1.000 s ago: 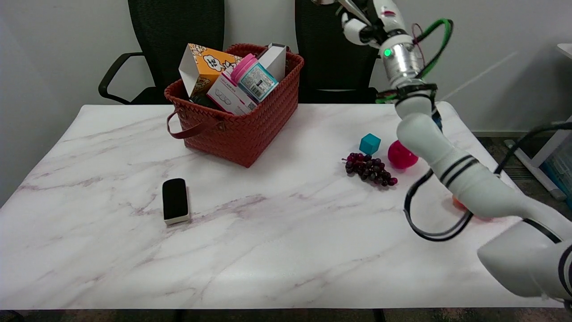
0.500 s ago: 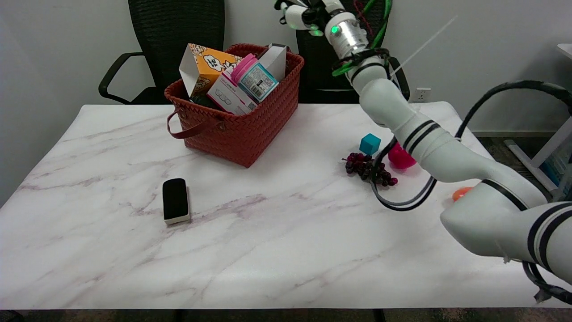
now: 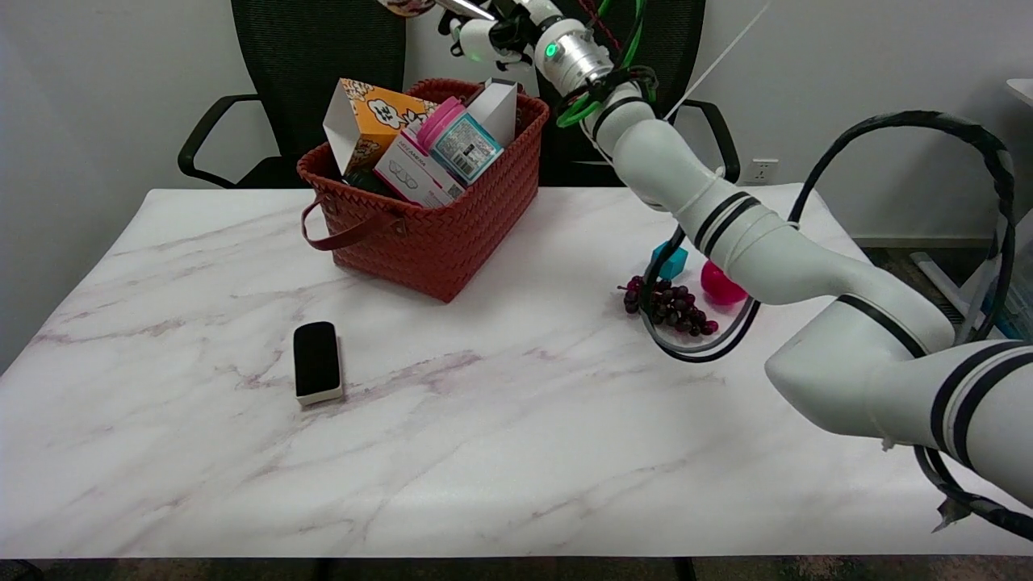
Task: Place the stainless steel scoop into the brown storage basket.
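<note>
right hand [image 3: 492, 28] has swung left, now above the brown basket's [image 3: 452, 234] far rim, gripping the steel scoop [image 3: 464, 8], nearly ready to drop.

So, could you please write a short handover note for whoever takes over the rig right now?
Right hand: raised at the top edge of the head view, above and just behind the brown storage basket. It is mostly cut off, so its grip cannot be confirmed.
Stainless steel scoop: only a shiny metal sliver shows at the hand, at the frame's top edge, not in the basket.
Basket: on the table's far side, already crowded with boxes and a pink-lidded container.
Done: scoop appears lifted and carried over the basket.
Left: lower it into the basket, release, withdraw the arm.
</note>
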Motion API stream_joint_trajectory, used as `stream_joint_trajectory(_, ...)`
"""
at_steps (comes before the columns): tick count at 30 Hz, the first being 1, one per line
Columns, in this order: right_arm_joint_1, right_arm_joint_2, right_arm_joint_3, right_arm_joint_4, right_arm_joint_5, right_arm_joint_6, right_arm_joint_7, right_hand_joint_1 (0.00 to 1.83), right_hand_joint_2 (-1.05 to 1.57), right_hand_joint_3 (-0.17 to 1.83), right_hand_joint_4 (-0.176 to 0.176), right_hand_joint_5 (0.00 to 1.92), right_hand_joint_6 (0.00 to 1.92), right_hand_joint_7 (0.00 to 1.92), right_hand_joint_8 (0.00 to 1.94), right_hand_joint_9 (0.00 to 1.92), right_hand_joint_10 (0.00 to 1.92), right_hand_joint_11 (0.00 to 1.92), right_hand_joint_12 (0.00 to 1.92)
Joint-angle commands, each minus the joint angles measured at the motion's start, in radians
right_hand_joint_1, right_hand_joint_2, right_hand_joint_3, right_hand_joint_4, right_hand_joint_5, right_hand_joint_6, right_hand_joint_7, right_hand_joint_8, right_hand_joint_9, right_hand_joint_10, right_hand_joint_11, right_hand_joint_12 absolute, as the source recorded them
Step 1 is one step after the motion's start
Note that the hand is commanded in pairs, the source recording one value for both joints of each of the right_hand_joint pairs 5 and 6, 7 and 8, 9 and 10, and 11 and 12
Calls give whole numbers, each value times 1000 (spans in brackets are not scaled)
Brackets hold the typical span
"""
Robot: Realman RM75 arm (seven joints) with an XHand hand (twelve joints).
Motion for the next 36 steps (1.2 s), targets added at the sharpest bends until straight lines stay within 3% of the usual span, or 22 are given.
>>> stream_joint_trajectory(1, 56, -66, -39, -202, 14, -68, -67, 860, 1571, 934, 0, 1920, 1920, 1920, 1920, 1920, 1920, 1920, 1920)
stream_joint_trajectory(32, 30, -37, 37, -199, 14, -70, -257, 841, 1571, 783, 0, 1920, 1920, 1920, 1920, 1920, 1920, 1885, 1885)
stream_joint_trajectory(33, 29, -35, 39, -196, 14, -70, -258, 842, 1571, 777, 0, 1875, 1875, 1920, 1920, 1920, 1920, 1861, 1861)
stream_joint_trajectory(35, 25, -29, 41, -187, 15, -70, -258, 779, 1570, 841, 0, 1492, 1492, 1920, 1920, 1920, 1920, 1738, 1738)
stream_joint_trajectory(36, 24, -28, 41, -183, 15, -70, -258, 808, 1369, 950, 0, 1301, 1301, 1812, 1812, 1863, 1863, 1596, 1596)
